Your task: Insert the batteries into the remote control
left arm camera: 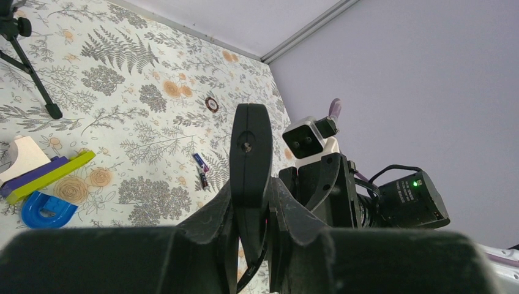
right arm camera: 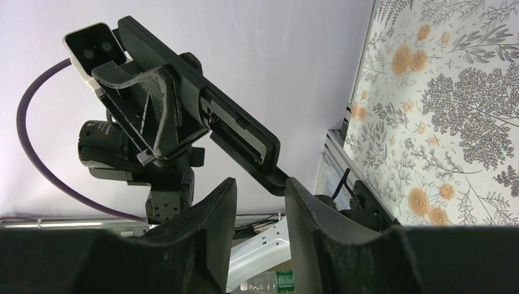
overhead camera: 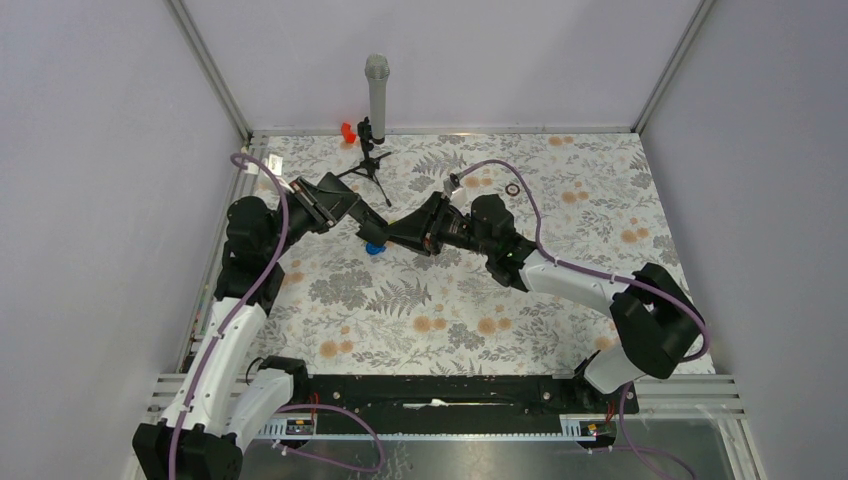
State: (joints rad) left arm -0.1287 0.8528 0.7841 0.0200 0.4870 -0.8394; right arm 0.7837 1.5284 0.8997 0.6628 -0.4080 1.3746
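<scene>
My left gripper is shut on the remote control, a slim black bar held up above the table. In the right wrist view the remote runs diagonally, its battery compartment open and dark. Its lower end sits between the fingers of my right gripper, which is open. In the top view the left gripper and the right gripper meet at the remote above the middle of the table. Two small batteries lie on the floral tabletop.
A grey microphone on a black tripod stands at the back. A blue horseshoe piece, green and purple bars and a white block lie below the left gripper. A small dark ring lies back right, a red object at the back edge.
</scene>
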